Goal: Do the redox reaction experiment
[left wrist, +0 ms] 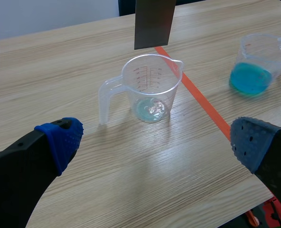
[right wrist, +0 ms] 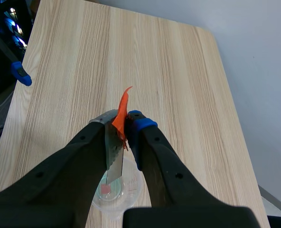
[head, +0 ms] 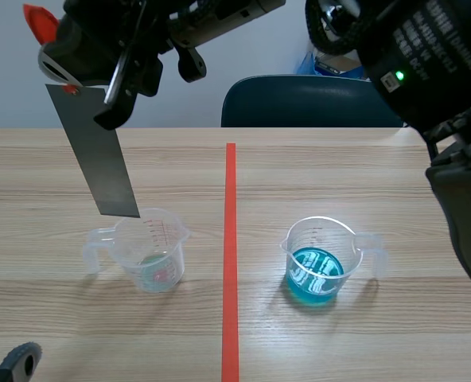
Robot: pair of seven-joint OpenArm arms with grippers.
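A long grey metal strip (head: 96, 155) with an orange-red tag (head: 38, 22) at its top hangs tilted, its lower end just above the rim of the left clear measuring cup (head: 152, 251). My right gripper (head: 80, 76), on the arm crossing the top from the right, is shut on the strip's upper end. The wrist view shows the right gripper (right wrist: 124, 126) pinching the strip (right wrist: 113, 159) above the cup (right wrist: 116, 192). That cup (left wrist: 152, 88) holds a little pale liquid. A second cup (head: 321, 259) right of the tape line holds blue liquid. My left gripper (left wrist: 155, 140) is open, short of the left cup.
A dark blue chair (head: 307, 102) stands behind the table's far edge. The blue-liquid cup (left wrist: 257, 64) sits beyond the tape line, ahead of the left gripper's right finger. The left gripper (head: 17, 362) shows low at the table's near left corner.
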